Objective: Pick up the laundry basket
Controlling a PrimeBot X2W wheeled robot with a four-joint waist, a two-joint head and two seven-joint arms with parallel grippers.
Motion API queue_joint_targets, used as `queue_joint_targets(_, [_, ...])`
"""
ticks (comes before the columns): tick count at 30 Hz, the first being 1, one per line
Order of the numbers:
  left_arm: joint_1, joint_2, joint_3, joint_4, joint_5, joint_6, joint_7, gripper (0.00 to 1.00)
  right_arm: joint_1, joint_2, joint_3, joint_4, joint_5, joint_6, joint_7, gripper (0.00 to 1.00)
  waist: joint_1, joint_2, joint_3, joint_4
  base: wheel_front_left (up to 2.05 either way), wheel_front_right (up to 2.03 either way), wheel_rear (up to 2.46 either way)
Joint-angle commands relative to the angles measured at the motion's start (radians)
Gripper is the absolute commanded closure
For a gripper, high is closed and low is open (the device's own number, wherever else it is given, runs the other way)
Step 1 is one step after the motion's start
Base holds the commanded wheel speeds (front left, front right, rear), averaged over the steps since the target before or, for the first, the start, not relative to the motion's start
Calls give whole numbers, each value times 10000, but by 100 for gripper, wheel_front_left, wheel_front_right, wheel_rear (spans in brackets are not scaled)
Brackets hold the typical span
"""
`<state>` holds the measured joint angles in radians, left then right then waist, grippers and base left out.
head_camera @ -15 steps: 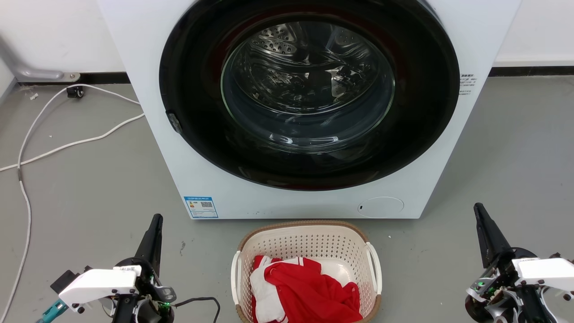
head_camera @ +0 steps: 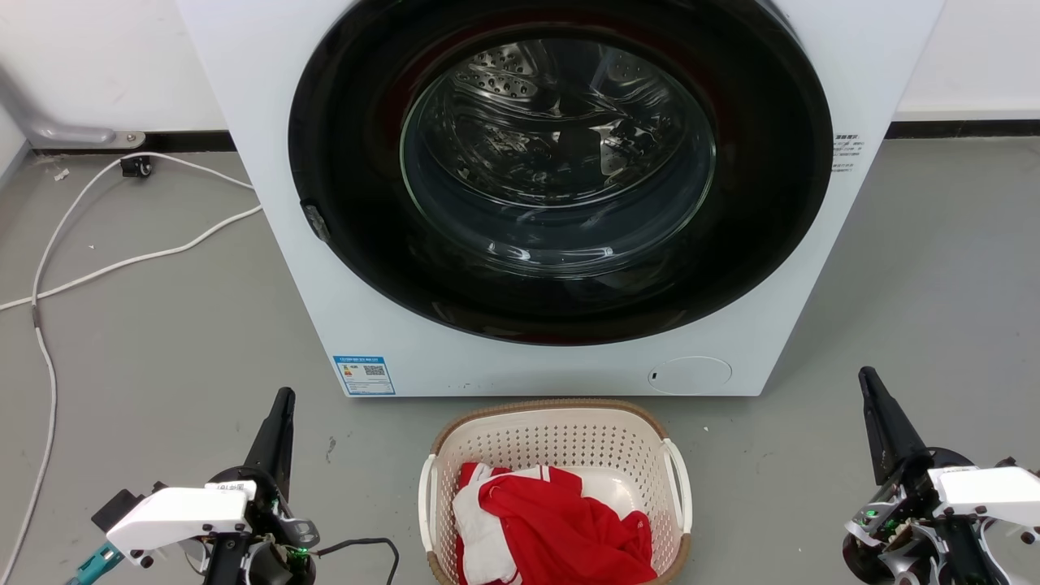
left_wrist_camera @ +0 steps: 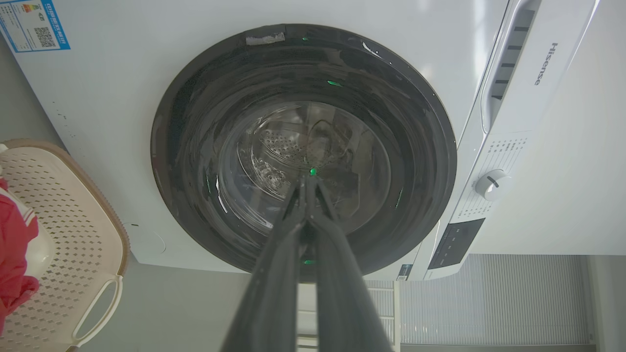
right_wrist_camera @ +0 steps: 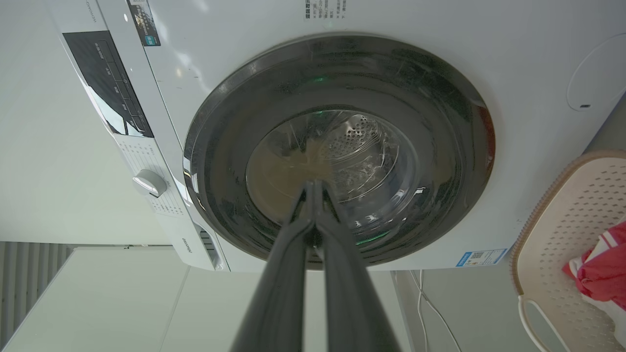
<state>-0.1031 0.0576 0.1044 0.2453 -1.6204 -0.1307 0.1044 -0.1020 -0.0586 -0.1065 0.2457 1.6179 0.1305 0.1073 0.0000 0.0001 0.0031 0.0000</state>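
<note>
Laundry basket [head_camera: 561, 439]: on the floor [head_camera: 162, 366] before the washer [head_camera: 528, 370], not yet lifted. We log left claw [head_camera: 280, 414] and right claw [head_camera: 873, 398], both closed and empty, before the washer's corners. Approach, grasp and lift are outstanding.

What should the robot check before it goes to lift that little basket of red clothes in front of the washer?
1. The laundry basket upright on the floor, between both claws: ok.
2. Its left handle and right handle uncovered: ok.
3. The left claw open for grabbing: not ok, shut, holding nothing.
4. The right claw open: not ok, shut, holding nothing.
5. The red and white clothing inside the basket: ok.
6. The basket's near edge: cannot tell, cut off in the head view.
</note>
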Motion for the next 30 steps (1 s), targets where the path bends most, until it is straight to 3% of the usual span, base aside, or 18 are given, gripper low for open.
queue_joint_targets(1, [-99,-5,28,16,72,0,58,100,-125,37,-18,12,-56,4,24,100,0,-1,0,0,0,0,0])
queue_joint_targets(15, [-102,-19,46,16,73,0,63,100,-126,48,-32,12,-76,4,42,100,0,-1,0,0,0,0,0])
queue_joint_targets(16, [15,-13,14,32,32,0,24,0,14,12,-13,24,-1,2,1,0,0,-1,0,0,0,0,0])
queue_joint_targets(30, [13,-6,-597,-216,730,0,-623,0,251,-62,629,-224,-810,0,-643,0,0,-1,-23,14,0,0,0])
